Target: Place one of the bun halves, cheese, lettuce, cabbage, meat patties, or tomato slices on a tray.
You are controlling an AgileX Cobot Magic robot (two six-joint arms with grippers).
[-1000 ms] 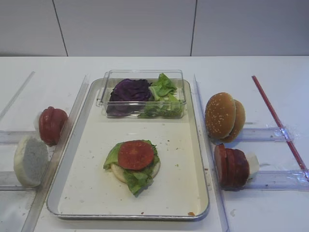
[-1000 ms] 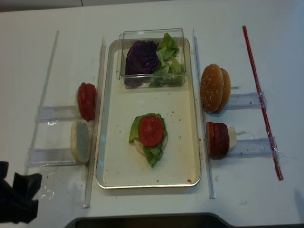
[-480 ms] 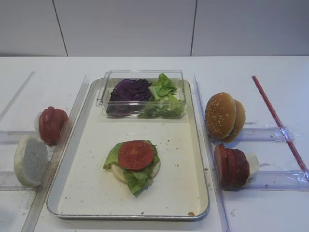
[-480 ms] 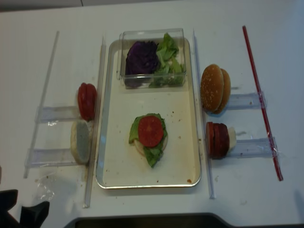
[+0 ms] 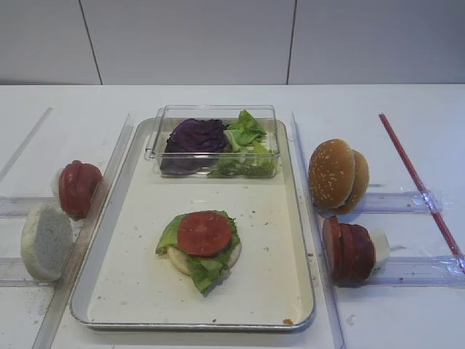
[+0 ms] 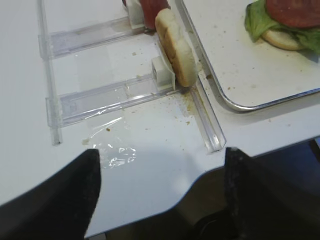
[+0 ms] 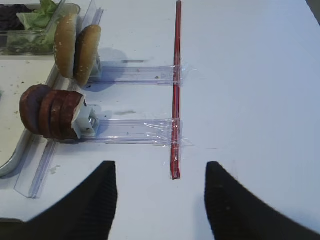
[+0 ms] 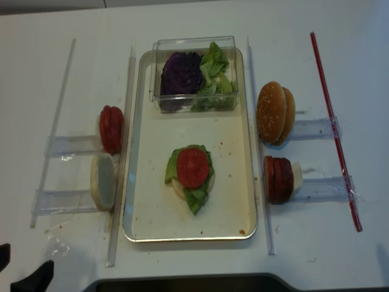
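Note:
The tray holds a stack: a pale bun half, lettuce and one tomato slice on top. More tomato slices and a pale bun half stand on edge in holders left of the tray. Sesame bun halves and meat patties stand to the right. Cabbage and more lettuce fill a clear box at the tray's far end. No cheese shows. My left gripper is open and empty over the table's front-left edge. My right gripper is open and empty, near the patties.
A red rod lies taped across the right clear holders. Clear rails flank the tray on both sides. The table's front edge runs under my left gripper. Crumbs and a scrap of tape lie by the left holders.
My left gripper has pulled back toward the front-left corner, and only its tips still show in the overhead view. The food and tray have not moved.

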